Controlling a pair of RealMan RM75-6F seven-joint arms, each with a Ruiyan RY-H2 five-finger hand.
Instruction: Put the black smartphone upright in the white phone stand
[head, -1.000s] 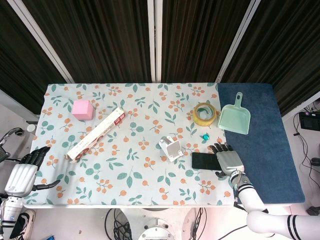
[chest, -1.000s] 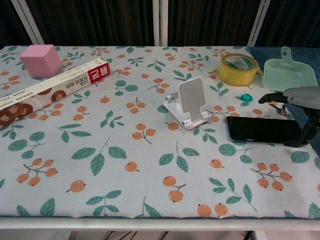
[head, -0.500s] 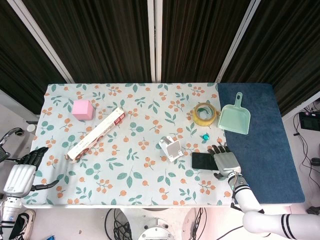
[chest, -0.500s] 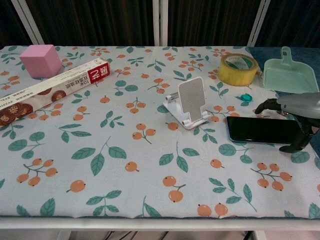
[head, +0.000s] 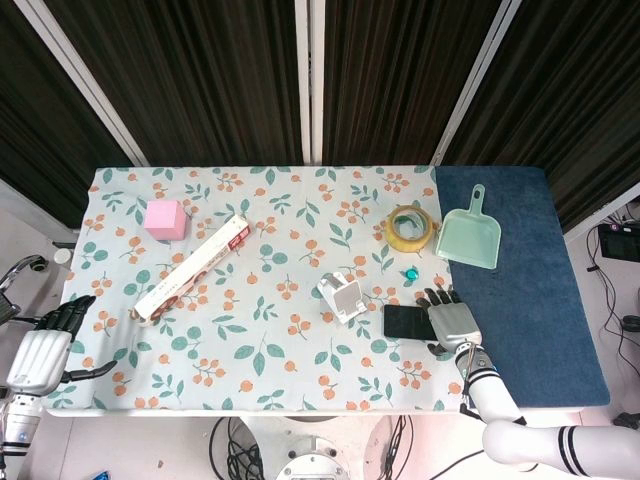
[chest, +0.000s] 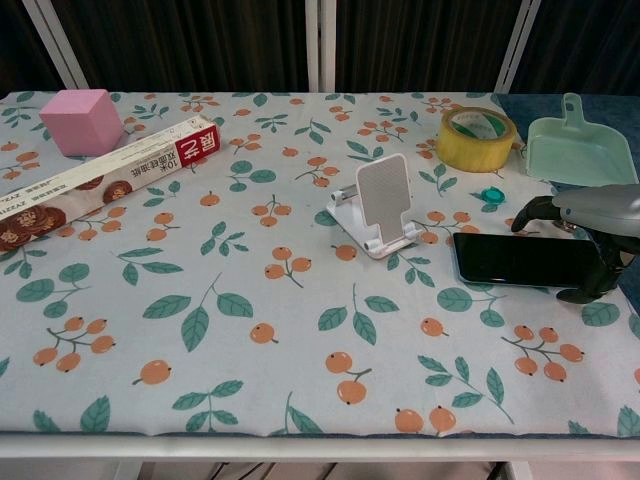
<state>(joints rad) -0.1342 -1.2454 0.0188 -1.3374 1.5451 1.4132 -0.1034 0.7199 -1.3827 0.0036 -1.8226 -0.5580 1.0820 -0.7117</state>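
Observation:
The black smartphone (head: 405, 321) (chest: 520, 260) lies flat, screen up, on the floral cloth at the right front. Just left of it and slightly farther back stands the white phone stand (head: 345, 297) (chest: 383, 205), with nothing in it. My right hand (head: 452, 322) (chest: 590, 215) arches over the phone's right end. Its fingers (chest: 530, 210) curl down beyond the far edge and its thumb reaches to the near edge. The phone has not left the cloth. My left hand (head: 42, 350) hangs off the table's left front corner, fingers spread, holding nothing.
A yellow tape roll (head: 410, 228) (chest: 477, 138), a green dustpan (head: 468, 238) (chest: 578, 145) and a small teal cap (head: 410, 272) (chest: 490, 194) lie behind the phone. A long box (head: 192, 268) (chest: 100, 180) and a pink cube (head: 165, 219) (chest: 82, 121) sit at the left. A blue mat (head: 530, 290) covers the right side.
My right hand has stayed over the phone's right end and sunk lower, its thumb drawing in to the near edge. The phone has not moved.

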